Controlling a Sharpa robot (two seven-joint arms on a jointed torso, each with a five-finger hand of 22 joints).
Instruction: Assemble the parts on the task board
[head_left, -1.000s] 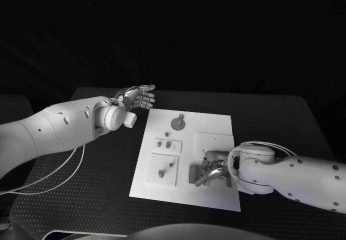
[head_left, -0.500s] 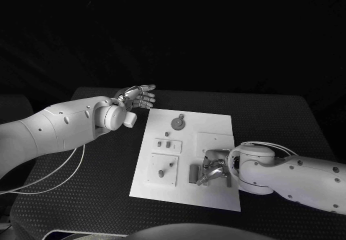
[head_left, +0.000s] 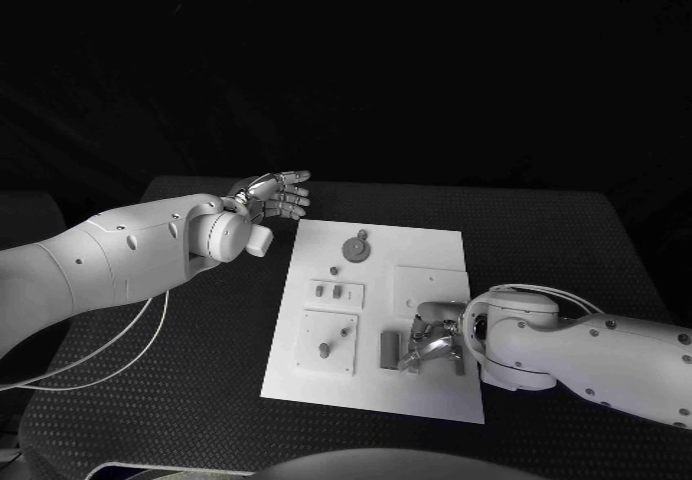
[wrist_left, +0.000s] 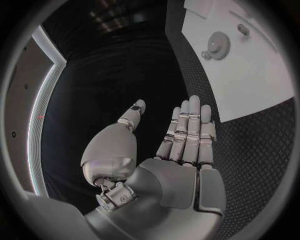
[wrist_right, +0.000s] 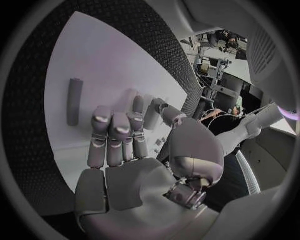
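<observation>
Since a second ago our right hand (head_left: 430, 345) has edged rightward over the white rectangular task board (head_left: 433, 250), fingers curled, grasp unclear; our left hand (head_left: 274, 196) idles open, upper left.

**Free room and obstructions over the task board**

The white rectangular task board (head_left: 433, 250) lies mid-table on the black textured table (head_left: 577, 240). Its far half carries a low grey gear-shaped part (head_left: 355, 246) and a few short pegs (head_left: 336, 291); the space above them is unoccupied. The near right portion is blocked by the silver right hand (head_left: 431, 343), fingers curled above the board just beside a grey cylindrical bar (wrist_right: 74, 101) lying flat. The silver left hand (head_left: 274, 196), fingers extended, hovers beyond the board's far left corner, off the plate. Table surface right of the board is bare.
</observation>
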